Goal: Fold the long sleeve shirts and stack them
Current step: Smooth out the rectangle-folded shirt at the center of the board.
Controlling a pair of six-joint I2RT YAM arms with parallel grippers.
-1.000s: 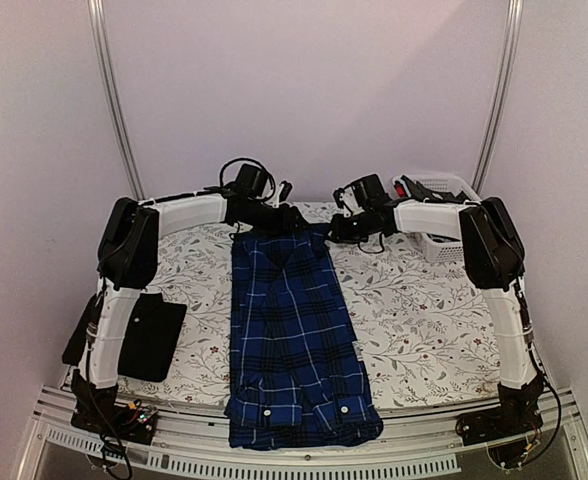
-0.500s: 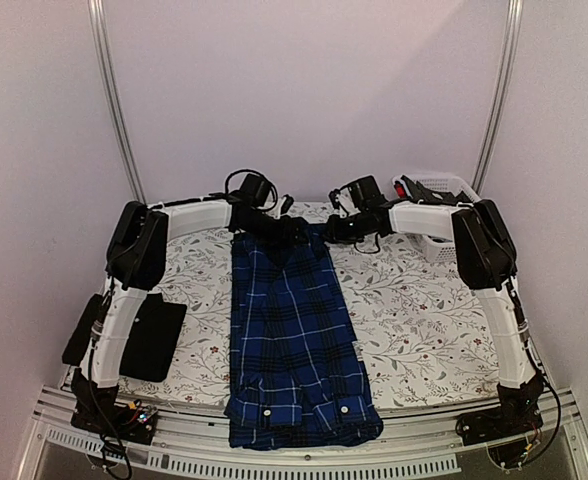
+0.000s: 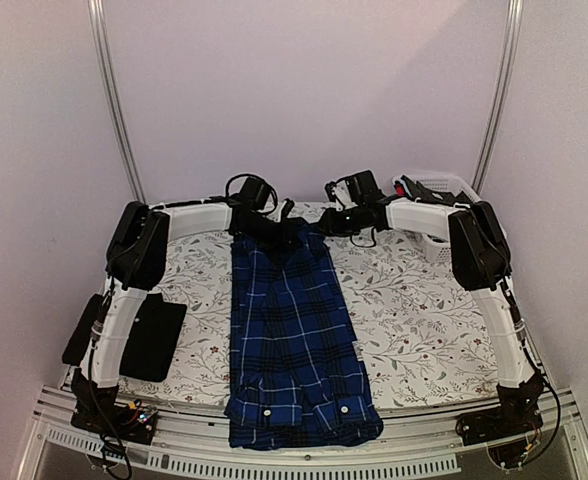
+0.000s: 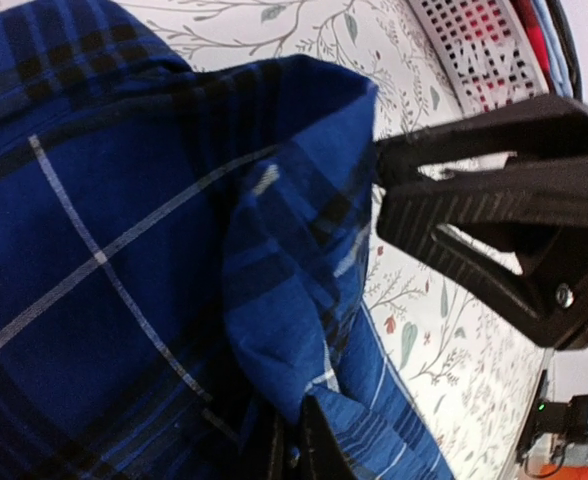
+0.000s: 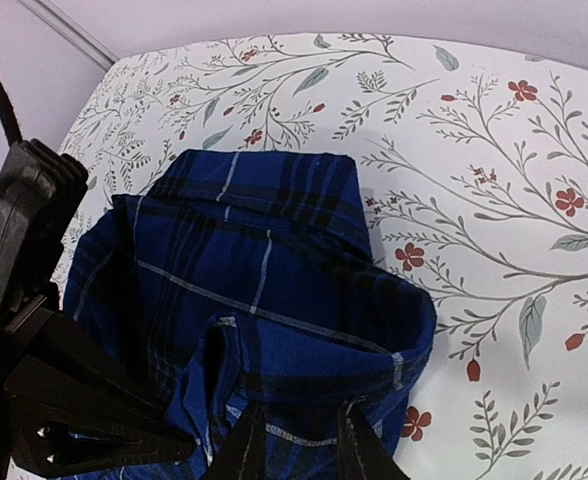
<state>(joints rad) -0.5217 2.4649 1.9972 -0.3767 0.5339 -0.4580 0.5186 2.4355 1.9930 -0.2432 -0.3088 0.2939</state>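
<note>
While both arms reached to the far end of the table (image 3: 414, 320), a blue plaid shirt (image 3: 289, 330) lay lengthwise down the middle of its flowered cover, collar at the far end and hem hanging over the near edge onto the metal rail. The left gripper (image 4: 296, 452) was closed on a fold of cloth at the collar, its fingers pressed together with plaid bunched between them. The right gripper (image 5: 299, 442) pinched the same raised collar from the other side, its two fingers drawn in on a thick fold. The two tools sat just beside each other, tips nearly meeting over the cloth. To the right of the shirt a wide stretch of bare cover ran out to the table's right edge. To the left only a narrow strip separated it from a black shirt (image 3: 154, 335), folded flat near the left edge and partly covered by the left arm; no detail of it could be made out. A white basket (image 3: 436, 246) stood at the far right corner, largely hidden behind the right arm. In both wrist views the fingers were cut off by the bottom edge, and the collar's underside was hidden in the folds.
</note>
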